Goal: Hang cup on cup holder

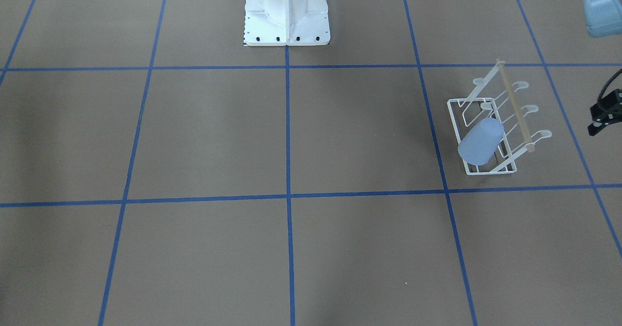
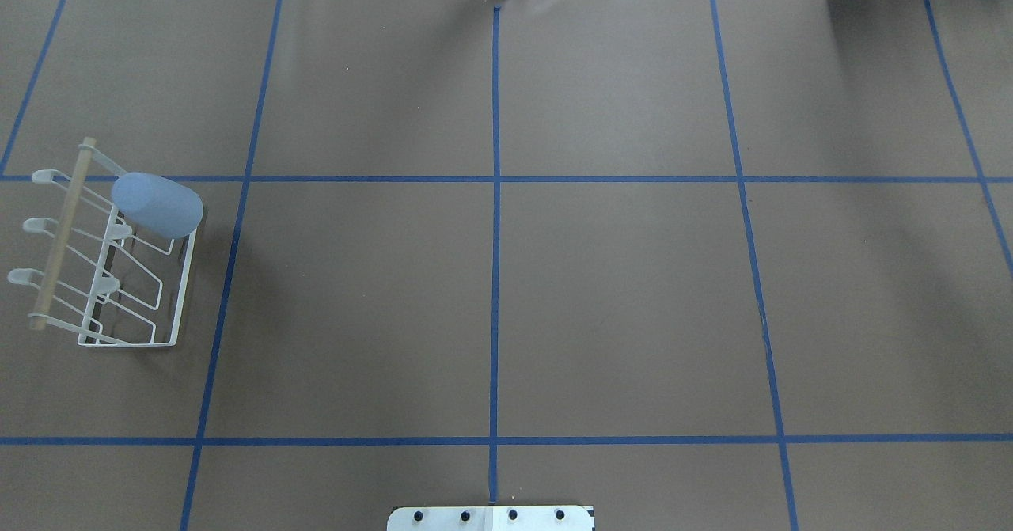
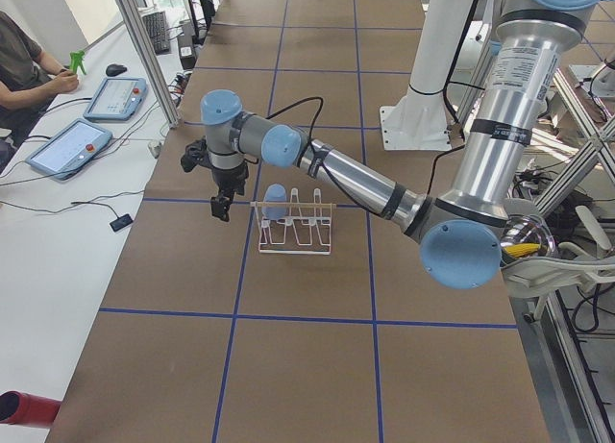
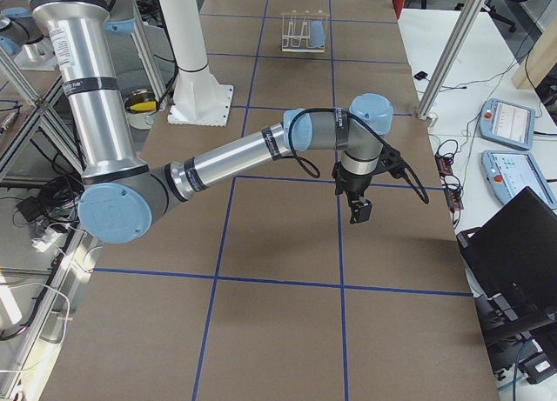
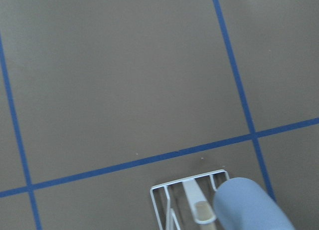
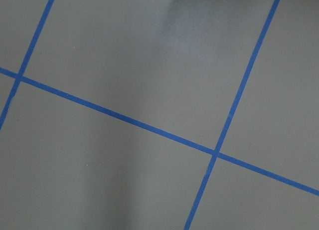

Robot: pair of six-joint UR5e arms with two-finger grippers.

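The light blue cup (image 1: 481,141) hangs tilted, mouth down, over a prong at one end of the white wire cup holder (image 1: 486,171). Both also show in the overhead view, the cup (image 2: 157,204) on the holder (image 2: 180,293) at far left. In the left wrist view the cup (image 5: 249,207) and the holder (image 5: 164,190) sit at the bottom edge. My left gripper (image 3: 220,212) hovers beside the holder, apart from the cup. Only a black part of it shows at the front view's right edge (image 1: 598,122), and its jaws are open. My right gripper (image 4: 358,213) hangs over bare table far from the holder, jaws open.
The white pedestal base (image 1: 286,25) stands at the table's robot side. Blue tape lines grid the brown table. An operator (image 3: 24,73) and tablets (image 3: 69,147) are on a side table past the holder. A laptop (image 4: 513,253) and tablets lie on that same side.
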